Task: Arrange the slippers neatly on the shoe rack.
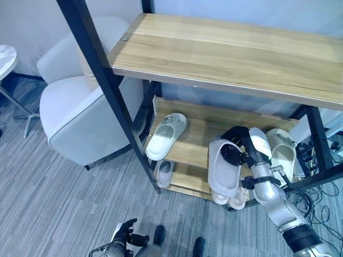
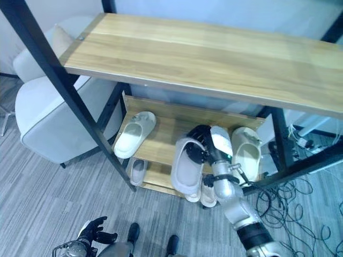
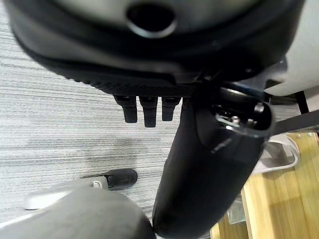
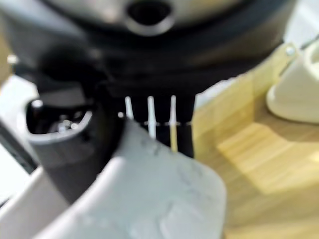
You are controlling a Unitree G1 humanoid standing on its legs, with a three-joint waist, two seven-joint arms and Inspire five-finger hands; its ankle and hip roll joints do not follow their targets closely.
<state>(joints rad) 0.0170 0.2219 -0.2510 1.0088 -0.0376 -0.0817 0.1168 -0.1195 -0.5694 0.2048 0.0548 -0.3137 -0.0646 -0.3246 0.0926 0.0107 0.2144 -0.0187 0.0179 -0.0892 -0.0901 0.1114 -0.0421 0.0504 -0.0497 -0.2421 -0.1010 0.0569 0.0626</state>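
- Left hand [image 1: 124,234] hangs low over the grey floor [image 1: 53,198], nearest the camera, fingers loosely spread and nothing in them
- Right hand [image 1: 236,147] is up at the shoe rack [image 1: 225,53], fingers and thumb curled round the grey slipper [image 1: 224,167]
- That grey slipper hangs heel-down from the hand, its top edge pinched between thumb and fingers, the rest dangling in front of the middle shelf [image 1: 198,142]; the right wrist view has the fingers behind the slipper's edge and the thumb on the near side
- It looks pale grey, smooth and soft, an open-toed slide with a wide band
- Below it, a pair of pale slippers [image 1: 229,197] sits on the bottom shelf, and another small one [image 1: 164,172] to the left
- On the middle shelf, a white slipper [image 1: 166,135] lies at the left, a cream slipper [image 1: 282,151] just right of the hand
- Further left stands a light armchair [image 1: 80,107]
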